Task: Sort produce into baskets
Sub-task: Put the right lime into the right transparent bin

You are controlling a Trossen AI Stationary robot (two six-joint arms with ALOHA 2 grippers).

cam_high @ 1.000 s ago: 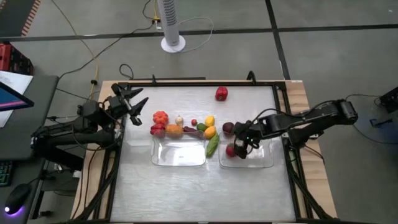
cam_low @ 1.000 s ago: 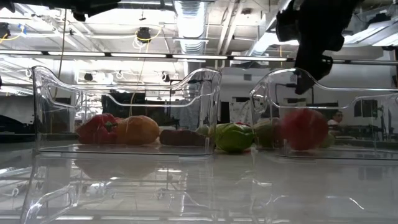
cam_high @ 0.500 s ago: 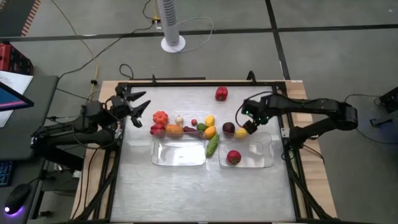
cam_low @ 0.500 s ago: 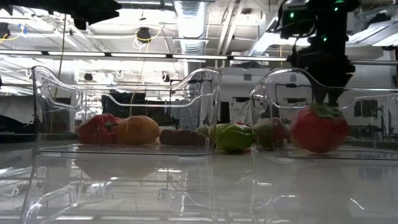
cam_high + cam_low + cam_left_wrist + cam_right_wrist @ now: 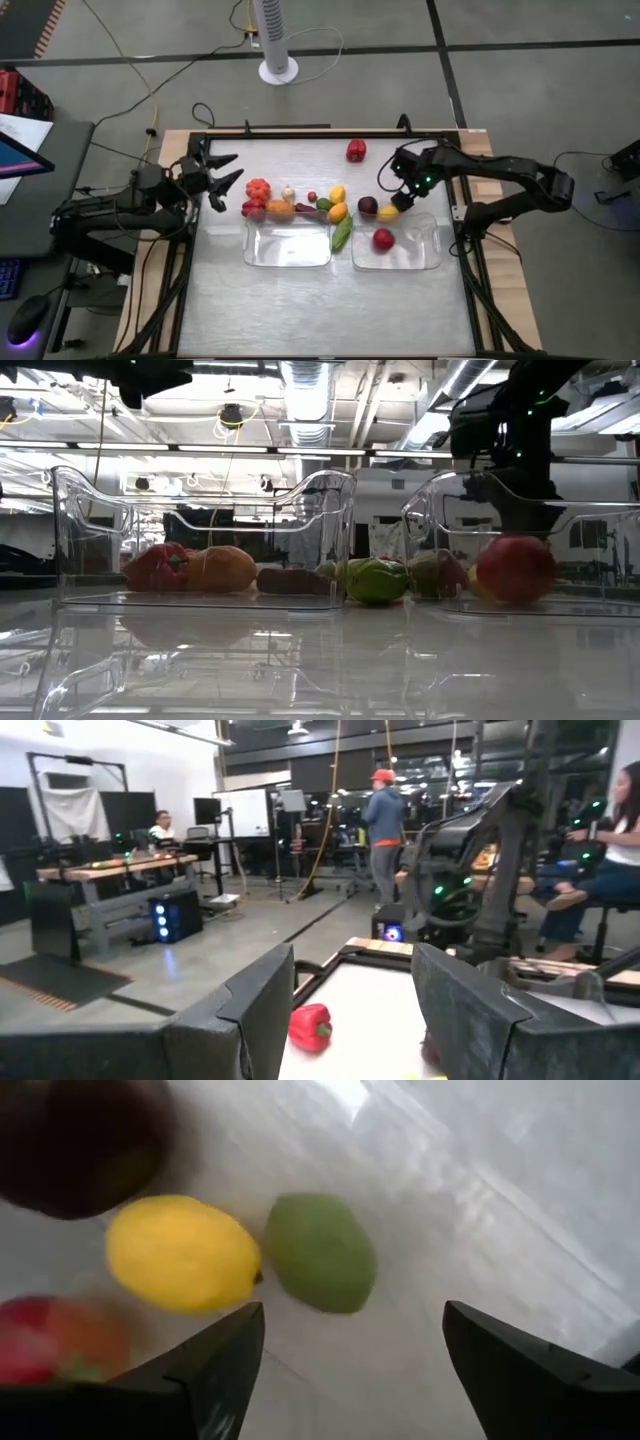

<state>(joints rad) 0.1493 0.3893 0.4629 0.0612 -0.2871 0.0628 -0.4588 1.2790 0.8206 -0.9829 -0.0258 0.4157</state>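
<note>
right gripper (image 5: 398,192): fingers spread, holding nothing, hanging above the far edge of the right basket (image 5: 428,262); its two fingers (image 5: 215,1365) frame bare table in the wrist view.
ahead of it: a lemon (image 5: 183,1252) and a lime (image 5: 320,1252) lie side by side on the table, a dark plum (image 5: 80,1140) just beyond the lemon.
key relation: lemon and lime sit ahead of the spread fingers, lemon well to the left, outside the gap; the lemon's long axis runs across the gap, so a short drop with a shift ahead and left looks enough.
nearer arm: the right one by far; these pieces lie just behind its basket.
right basket contents: one red fruit (image 5: 383,239) inside; in the low view it rests on the tray floor (image 5: 515,568).
left gripper (image 5: 218,178): parted and bare, raised near the table's left edge, waiting.
left basket (image 5: 262,258): nothing in it that can be seen.
loose produce: a row just behind the left basket, with a tomato (image 5: 258,188), a white bulb (image 5: 288,192) and a cucumber (image 5: 342,233) slanting between the two baskets.
outlier: a red pepper (image 5: 356,151) alone near the far edge, well apart from the rest.
progress: early; one piece sorted, most still on the table.
</note>
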